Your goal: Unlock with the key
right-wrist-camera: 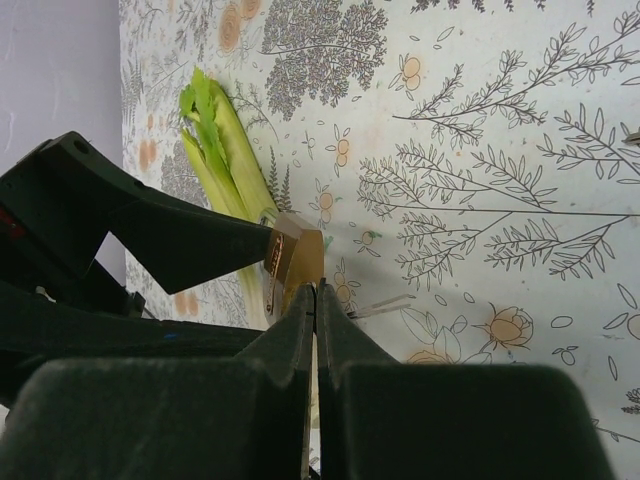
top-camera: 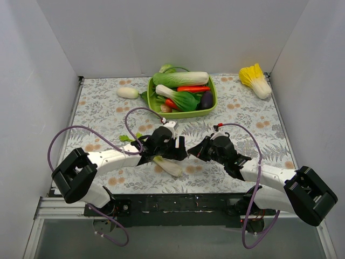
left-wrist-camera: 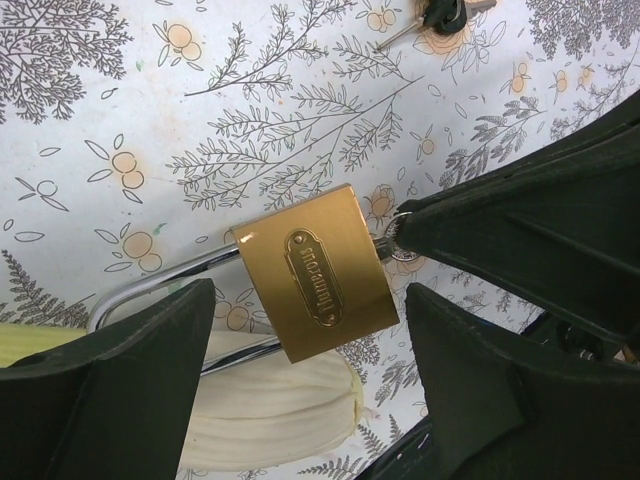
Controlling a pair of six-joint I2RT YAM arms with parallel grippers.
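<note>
The brass padlock (left-wrist-camera: 315, 275) is held up above the patterned cloth, partly over a pale stalk vegetable (left-wrist-camera: 270, 410), with its silver shackle (left-wrist-camera: 150, 285) to the left. My left gripper (left-wrist-camera: 310, 290) is open. Its fingers stand either side of the padlock body with a gap on each side. My right gripper (right-wrist-camera: 315, 290) is shut on a thin key at the padlock's (right-wrist-camera: 300, 255) bottom face. A silver ring (left-wrist-camera: 402, 247) shows at its tip (left-wrist-camera: 400, 225). A small key bunch with black heads (left-wrist-camera: 445, 12) lies apart on the cloth. Both grippers (top-camera: 184, 148) meet mid-table.
A green bowl (top-camera: 151, 102) of vegetables stands behind the grippers. A white radish (top-camera: 128, 92) lies at the back left and a yellow cabbage (top-camera: 256, 80) at the back right. A leafy green stalk (right-wrist-camera: 225, 150) lies below the padlock. White walls enclose the table.
</note>
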